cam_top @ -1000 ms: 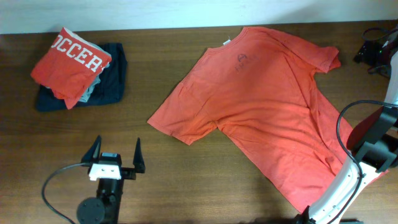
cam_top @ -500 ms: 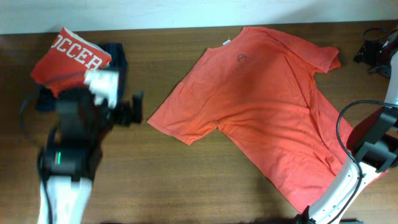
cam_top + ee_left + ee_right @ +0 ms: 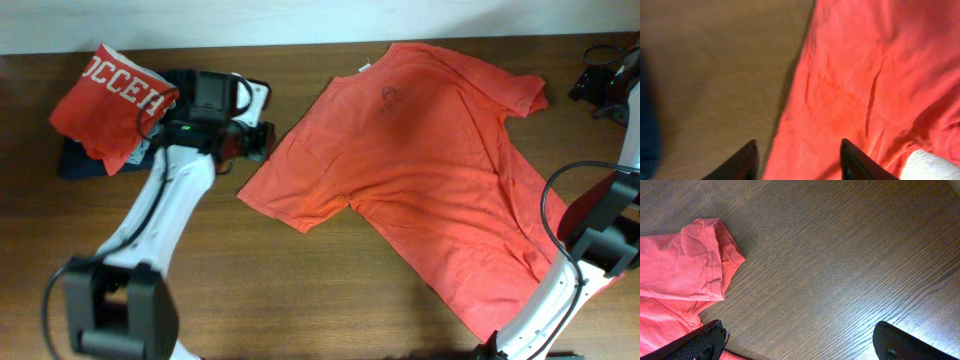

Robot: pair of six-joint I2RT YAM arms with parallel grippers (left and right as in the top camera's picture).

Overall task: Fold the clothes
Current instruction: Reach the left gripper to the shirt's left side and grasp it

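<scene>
The clothes, a coral-red T-shirt, lie spread flat across the middle and right of the table. My left gripper hangs over the edge of the shirt's left sleeve. In the left wrist view its jaws stand apart, one finger over wood, the other over red cloth, with nothing clamped. My right gripper sits at the far right beyond the other sleeve. It is wide open above bare wood.
A folded red shirt with white lettering lies on a folded dark navy garment at the back left, just behind my left arm. The right arm's base and cable stand over the shirt's lower right corner.
My left arm has swung from the front edge of the table up to the shirt's left sleeve, and its jaws have narrowed. The right arm and the shirt have not moved.
</scene>
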